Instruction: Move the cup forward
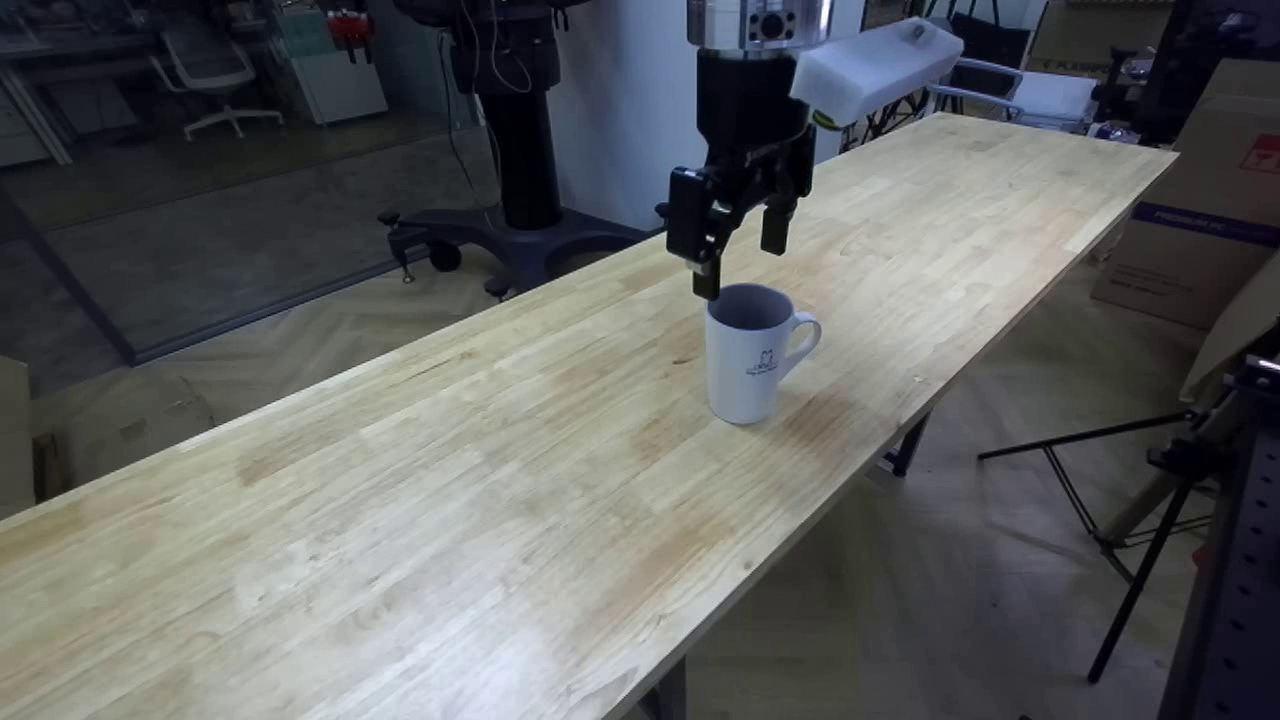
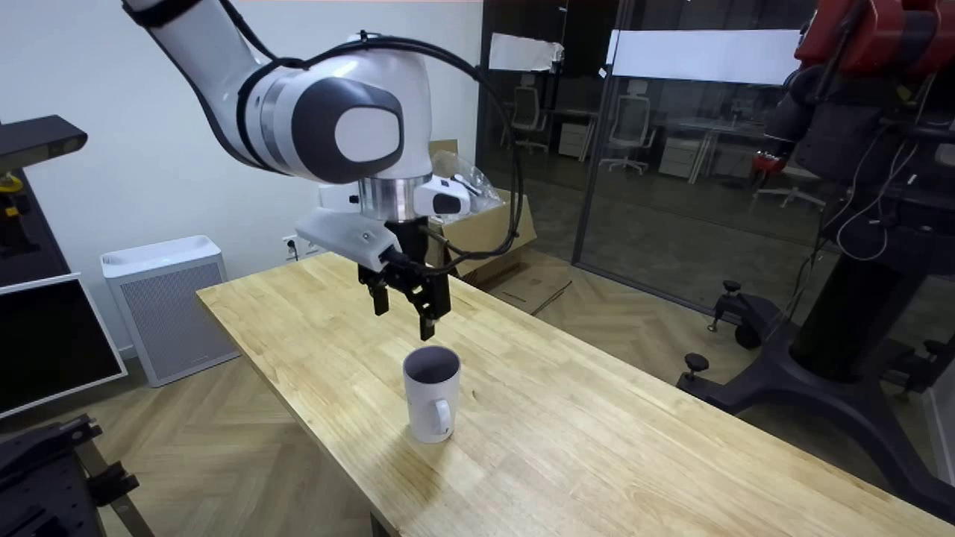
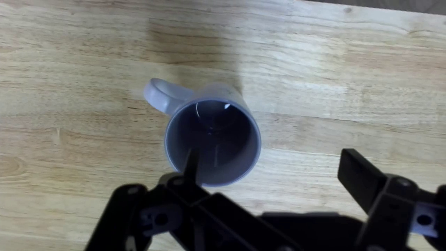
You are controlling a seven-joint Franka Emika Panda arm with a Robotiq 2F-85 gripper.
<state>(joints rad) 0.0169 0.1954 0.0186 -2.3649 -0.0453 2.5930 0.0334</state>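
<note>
“Spanning my view: the wooden table (image 1: 420, 520); above it, the gripper (image 2: 404, 321), its fingers (image 3: 359, 177) spread wide, gripping nothing. The cup (image 1: 738, 370)?”

“Judged by its ceramic look: stiff, fairly light, perhaps slippery, breakable; best pinched across the upper body. It stands upright below the fingers, off-centre: one fingertip (image 3: 191, 169) overlaps its mouth in the wrist view, the other hangs well apart.”

“Its handle (image 2: 444, 416)?”

“Angled away from both fingertips.”
</note>
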